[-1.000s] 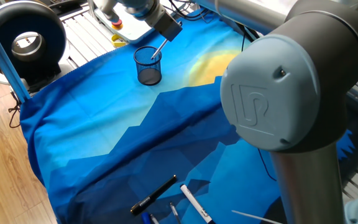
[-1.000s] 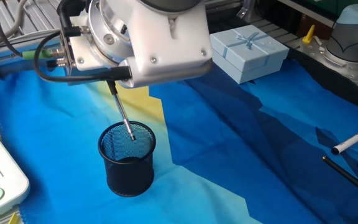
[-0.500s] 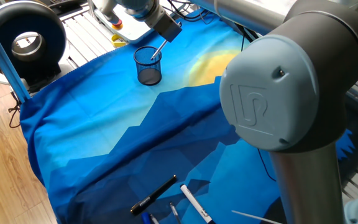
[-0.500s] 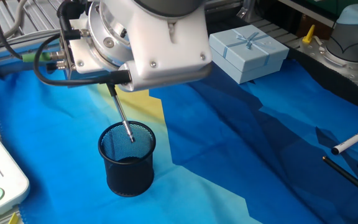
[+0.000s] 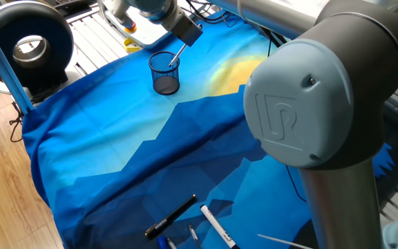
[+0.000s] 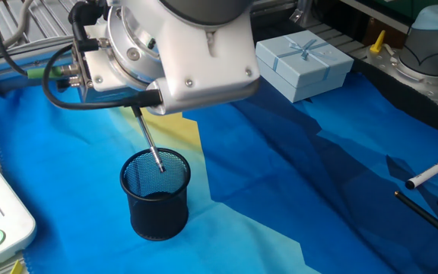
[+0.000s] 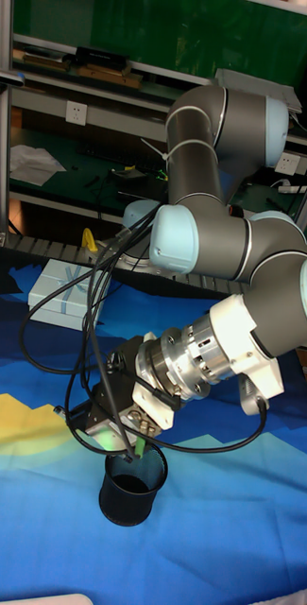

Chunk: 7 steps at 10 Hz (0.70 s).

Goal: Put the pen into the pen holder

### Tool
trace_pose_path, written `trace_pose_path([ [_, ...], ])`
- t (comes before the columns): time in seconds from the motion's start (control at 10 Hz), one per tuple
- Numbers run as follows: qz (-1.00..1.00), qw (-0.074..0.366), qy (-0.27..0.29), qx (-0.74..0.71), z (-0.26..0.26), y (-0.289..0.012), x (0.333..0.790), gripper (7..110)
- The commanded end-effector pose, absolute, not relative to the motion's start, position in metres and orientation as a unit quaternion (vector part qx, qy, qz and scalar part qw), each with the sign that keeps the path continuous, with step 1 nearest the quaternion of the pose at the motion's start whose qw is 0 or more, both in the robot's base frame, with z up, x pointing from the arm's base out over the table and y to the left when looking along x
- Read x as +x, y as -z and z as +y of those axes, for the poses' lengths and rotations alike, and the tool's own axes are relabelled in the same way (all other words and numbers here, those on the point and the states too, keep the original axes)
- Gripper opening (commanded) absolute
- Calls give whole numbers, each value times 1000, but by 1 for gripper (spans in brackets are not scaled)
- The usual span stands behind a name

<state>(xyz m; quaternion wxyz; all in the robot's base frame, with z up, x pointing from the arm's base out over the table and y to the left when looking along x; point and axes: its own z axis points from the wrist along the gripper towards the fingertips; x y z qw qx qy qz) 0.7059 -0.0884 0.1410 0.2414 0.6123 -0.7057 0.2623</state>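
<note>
The end effector (image 6: 138, 108) hangs just above the pen holder (image 6: 156, 193) and holds the pen (image 6: 150, 141) by its top end. The fingers are pinched tight on the pen. The pen is tilted, not straight up. Its low tip pokes down through the open mouth of the pen holder, and most of the pen is above the rim. I cannot tell if the tip touches the mesh or the bottom.

The pen holder stands upright on the table (image 6: 318, 198), which has a blue and yellow cloth over it. In one fixed view, the pen holder (image 5: 164, 72) sits near the far edge of the cloth, with the end effector (image 5: 183, 41) up and to the right of it and the pen (image 5: 177, 55) slanting down into it. In the tall fixed view, the pen holder (image 7: 132, 492) is right under the end effector (image 7: 139, 440).

A light blue gift box (image 6: 304, 65) with a ribbon sits behind, well apart from the pen holder. At the near edge of the cloth in one fixed view lie a black marker (image 5: 171, 216) and a white marker (image 5: 217, 227) with a black cap, side by side and far from the pen holder.
</note>
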Motion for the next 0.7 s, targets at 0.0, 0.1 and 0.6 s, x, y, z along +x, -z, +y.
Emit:
trace_pose_path([
  [0.0, -695, 250, -249, 626, -88, -140, 702, 7],
  [0.1, -689, 246, -236, 640, -83, -136, 702, 7],
  [0.6, -669, 230, -213, 674, -72, -127, 706, 7],
])
